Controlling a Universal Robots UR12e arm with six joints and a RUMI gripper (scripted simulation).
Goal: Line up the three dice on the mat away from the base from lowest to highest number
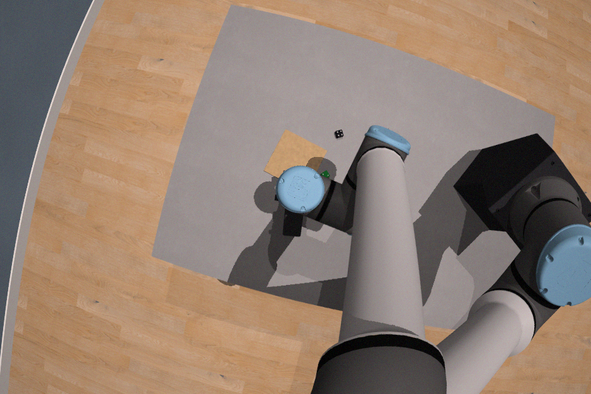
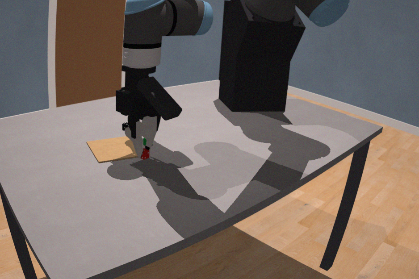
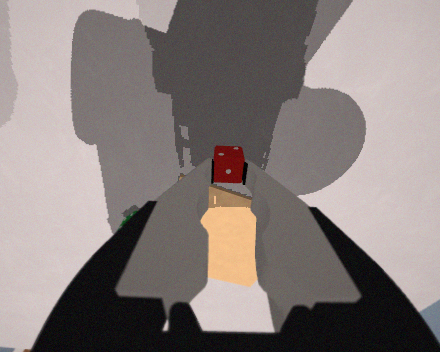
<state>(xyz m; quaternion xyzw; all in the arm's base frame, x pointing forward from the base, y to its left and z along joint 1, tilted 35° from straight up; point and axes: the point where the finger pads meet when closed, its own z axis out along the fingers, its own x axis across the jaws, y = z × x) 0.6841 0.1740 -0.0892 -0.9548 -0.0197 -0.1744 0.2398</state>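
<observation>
My gripper [image 2: 144,151] [image 3: 227,161] is shut on the red die [image 2: 145,154] [image 3: 229,164] and holds it a little above the table, just beside the mat's edge. The arm hides this die in the top view. The tan square mat [image 1: 285,148] [image 2: 108,150] [image 3: 231,245] lies flat and is partly covered by the wrist in the top view. A green die [image 1: 325,173] [image 2: 144,141] [image 3: 128,219] rests on the table off the mat, on the base side. A black die [image 1: 338,133] [image 2: 125,126] with several pips on top rests off the mat, farther from the gripper.
The grey table [image 1: 267,74] [image 2: 60,194] carries the robot's black pedestal [image 1: 515,174] [image 2: 253,66] at its base end. The arm and its shadows cover much of the table between mat and pedestal in the top view.
</observation>
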